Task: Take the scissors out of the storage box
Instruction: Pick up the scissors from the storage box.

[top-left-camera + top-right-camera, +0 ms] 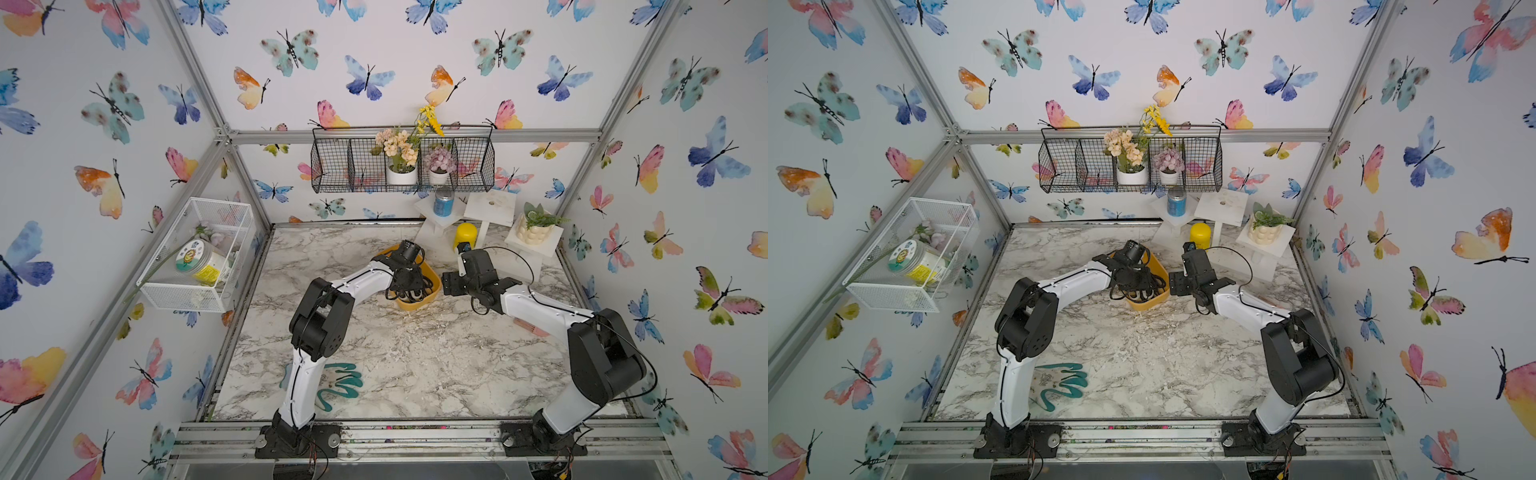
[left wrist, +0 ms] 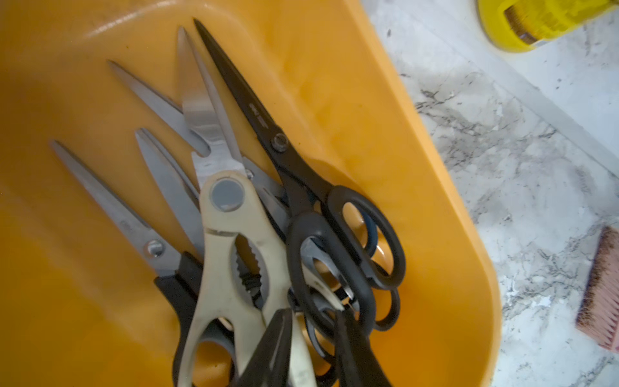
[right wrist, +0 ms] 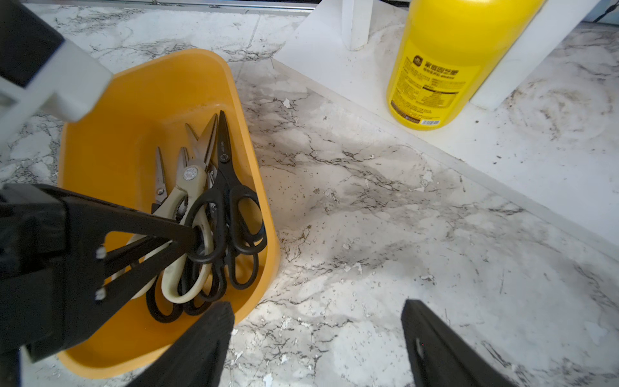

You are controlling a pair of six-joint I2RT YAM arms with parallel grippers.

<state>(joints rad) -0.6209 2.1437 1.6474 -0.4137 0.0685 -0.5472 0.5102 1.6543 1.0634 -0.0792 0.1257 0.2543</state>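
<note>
The storage box sits on the marble surface toward the back, with the scissors heaped along one long side, blades pointing to the far end and handles bunched at the near corner. The left tool reaches down into that corner, its fingers drawn close together on the handles. A black loop and a strip of the cream-handled shears lie pinched between them. The right tool hangs just beside the box, outside it, fingers spread wide over bare surface and touching nothing.

In both top views the left arm's wrist covers most of the box, and only a few dark handle loops show. The wrist views give what is hidden there – the left one shows the fanned steel blades and the all-black pair lying on top. The right one shows the left tool from the side, meeting the handles. A yellow bottle stands beyond the box, well apart.
</note>
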